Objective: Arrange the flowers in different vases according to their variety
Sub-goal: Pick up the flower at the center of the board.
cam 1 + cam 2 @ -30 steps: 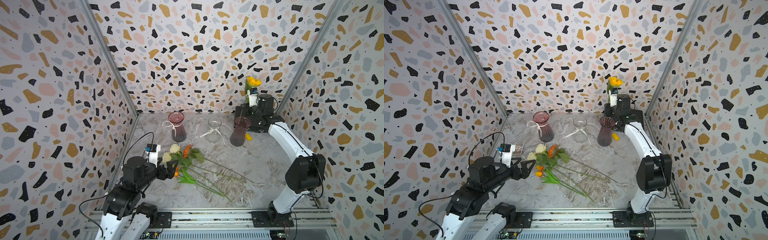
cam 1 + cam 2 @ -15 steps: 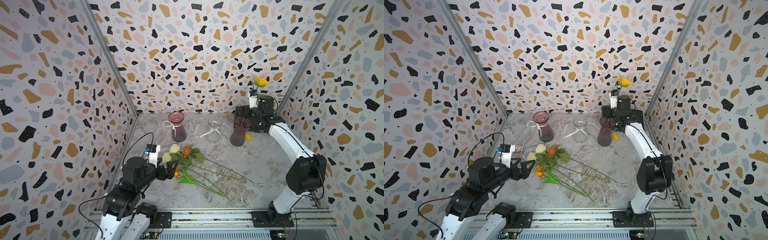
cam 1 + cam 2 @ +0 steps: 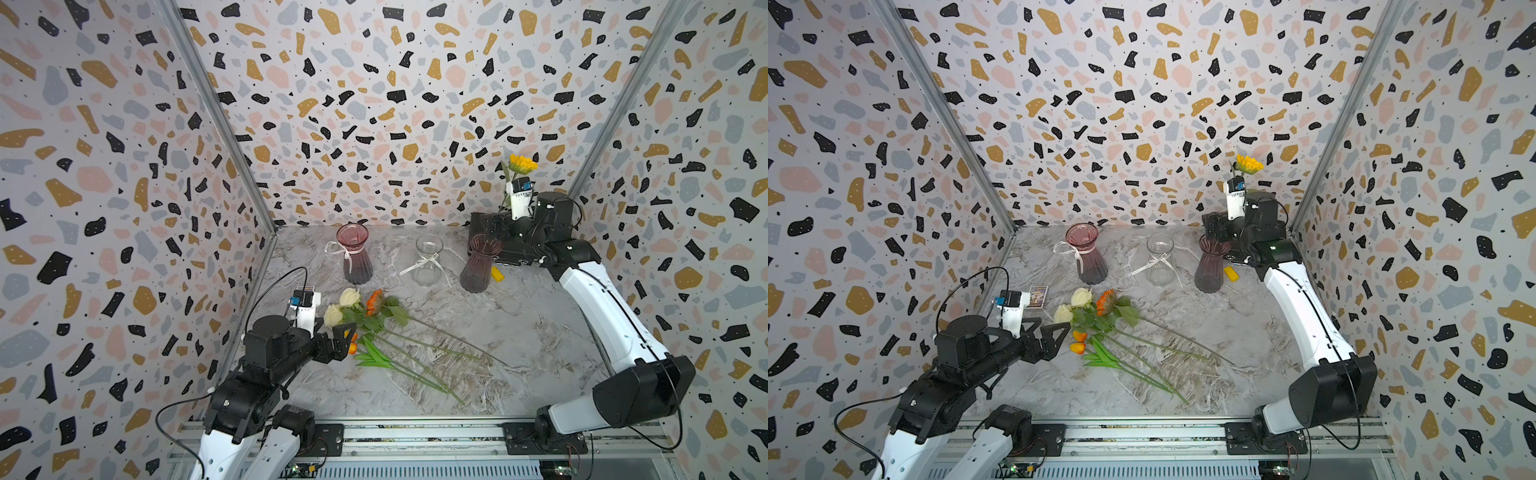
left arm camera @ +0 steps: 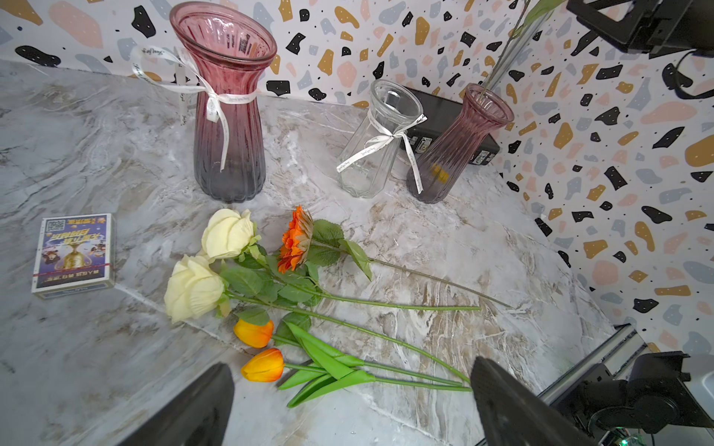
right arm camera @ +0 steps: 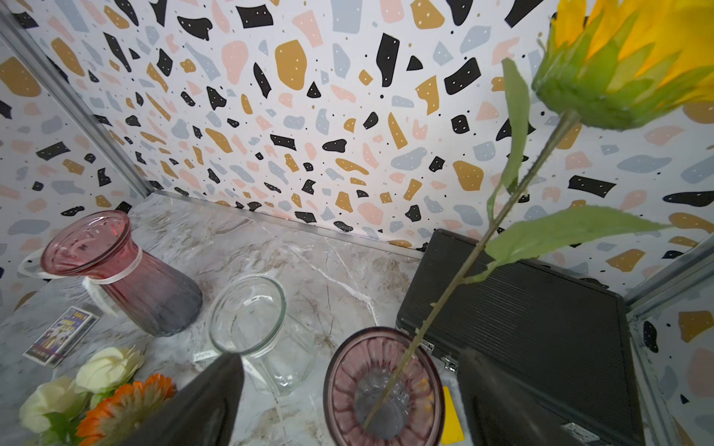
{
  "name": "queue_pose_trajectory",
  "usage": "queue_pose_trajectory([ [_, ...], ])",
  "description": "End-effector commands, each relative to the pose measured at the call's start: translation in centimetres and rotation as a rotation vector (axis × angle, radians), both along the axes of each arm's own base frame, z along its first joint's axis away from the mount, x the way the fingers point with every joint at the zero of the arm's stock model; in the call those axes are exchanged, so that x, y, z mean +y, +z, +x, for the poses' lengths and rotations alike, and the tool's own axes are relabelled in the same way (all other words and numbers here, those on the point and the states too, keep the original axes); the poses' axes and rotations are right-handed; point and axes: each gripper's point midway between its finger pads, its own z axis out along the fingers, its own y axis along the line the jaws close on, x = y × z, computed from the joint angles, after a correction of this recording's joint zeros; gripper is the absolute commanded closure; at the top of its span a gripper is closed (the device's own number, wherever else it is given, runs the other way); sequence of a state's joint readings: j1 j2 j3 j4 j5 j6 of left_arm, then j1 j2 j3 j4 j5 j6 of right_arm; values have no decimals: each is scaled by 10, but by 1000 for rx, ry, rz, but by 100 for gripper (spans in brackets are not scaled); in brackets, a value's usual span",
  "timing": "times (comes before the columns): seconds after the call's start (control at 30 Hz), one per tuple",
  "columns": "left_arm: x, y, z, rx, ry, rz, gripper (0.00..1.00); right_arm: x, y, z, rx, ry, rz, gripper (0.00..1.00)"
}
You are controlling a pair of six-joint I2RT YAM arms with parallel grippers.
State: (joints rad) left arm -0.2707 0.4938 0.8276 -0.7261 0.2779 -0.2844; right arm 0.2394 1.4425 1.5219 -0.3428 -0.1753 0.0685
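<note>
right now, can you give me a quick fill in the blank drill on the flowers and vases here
The only flower standing in a vase is the ___ one, in the purple-brown vase.
___ loose flowers lie flat on the table.
The clear vase, between the pink-red vase and the purple-brown one, is ___.
The right pincer stands ___, gripping nothing, its jaws either side of the stem.
Missing words: yellow; five; empty; open
</note>
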Motion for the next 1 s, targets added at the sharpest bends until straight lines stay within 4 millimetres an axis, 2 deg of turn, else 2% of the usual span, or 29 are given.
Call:
queue_pose_trajectory([
  [0.0, 7, 14, 3, -59, 26, 34, 0, 13, -16, -38, 102, 76, -55, 9],
  [0.13, 11, 16, 8, -81, 41, 72, 0, 45, -34, -82, 170, 201, -159, 10],
  [0.23, 11, 16, 11, -80, 37, 88, 0, 74, -56, -117, 246, 313, -255, 10],
  [0.37, 13, 14, 10, -78, 45, 103, 0, 109, -95, -160, 388, 477, -337, 11],
  [0.5, 17, 12, 6, -85, 54, 110, 0, 130, -138, -188, 521, 598, -413, 14],
  [0.73, 17, 9, 2, -72, 52, 104, 0, 149, -203, -200, 691, 734, -451, 16],
  [0.97, 13, 11, -2, -84, 33, 80, 0, 163, -264, -179, 826, 741, -547, 20],
])
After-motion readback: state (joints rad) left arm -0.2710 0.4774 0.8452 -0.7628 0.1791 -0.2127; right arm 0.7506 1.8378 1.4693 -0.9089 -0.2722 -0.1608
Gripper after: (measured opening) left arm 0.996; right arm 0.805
